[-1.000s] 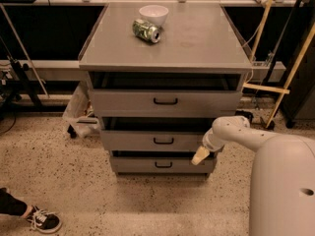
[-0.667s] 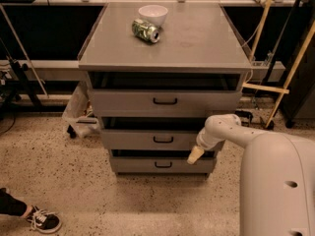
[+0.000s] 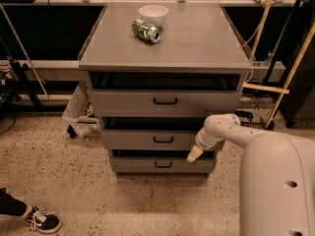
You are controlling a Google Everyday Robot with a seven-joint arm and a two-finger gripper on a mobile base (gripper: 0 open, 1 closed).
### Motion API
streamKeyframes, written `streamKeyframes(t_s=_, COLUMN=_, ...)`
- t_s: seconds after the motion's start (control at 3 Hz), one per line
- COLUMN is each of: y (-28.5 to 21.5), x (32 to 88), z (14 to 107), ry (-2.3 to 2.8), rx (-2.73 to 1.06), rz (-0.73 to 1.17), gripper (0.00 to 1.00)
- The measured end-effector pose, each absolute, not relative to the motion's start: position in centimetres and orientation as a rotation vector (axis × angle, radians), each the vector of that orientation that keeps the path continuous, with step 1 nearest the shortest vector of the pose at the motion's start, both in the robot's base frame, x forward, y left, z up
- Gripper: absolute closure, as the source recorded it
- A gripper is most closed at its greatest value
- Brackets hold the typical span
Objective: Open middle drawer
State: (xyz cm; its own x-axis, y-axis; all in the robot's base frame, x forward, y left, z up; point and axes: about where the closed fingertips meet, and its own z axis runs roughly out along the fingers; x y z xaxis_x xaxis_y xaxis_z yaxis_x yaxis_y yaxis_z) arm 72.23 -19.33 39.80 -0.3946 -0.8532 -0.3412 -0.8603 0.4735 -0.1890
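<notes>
The grey cabinet [image 3: 167, 53] stands in the middle of the camera view with three drawers. The middle drawer [image 3: 142, 139] is wide and shallow, with a small black handle [image 3: 163, 139] at its centre. Its front stands level with the other fronts. My gripper [image 3: 194, 154] hangs at the end of the white arm [image 3: 221, 129], in front of the right end of the middle drawer, to the right of the handle and slightly below it. It holds nothing that I can see.
A white bowl [image 3: 153, 14] and a tipped green can [image 3: 146, 30] sit on the cabinet top. The top drawer [image 3: 165, 101] and bottom drawer [image 3: 162, 164] have similar handles. A person's shoe [image 3: 44, 220] is on the floor at lower left. Wooden poles [image 3: 290, 73] lean at right.
My gripper has moved left along the drawer fronts, closer to the middle drawer's handle. The drawers have not moved.
</notes>
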Motion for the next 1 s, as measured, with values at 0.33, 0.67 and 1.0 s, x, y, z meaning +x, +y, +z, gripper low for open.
streamKeyframes(t_s=0.33, y=-19.32, x=72.23, z=39.80, ry=2.336, rx=-1.435, rz=0.025, gripper=0.38)
streamKeyframes(t_s=0.67, y=-19.32, x=72.23, z=39.79, ry=2.336, rx=-1.435, rz=0.025, gripper=0.62)
streamKeyframes(t_s=1.0, y=-19.32, x=72.23, z=39.80, ry=2.336, rx=-1.435, rz=0.025, gripper=0.85)
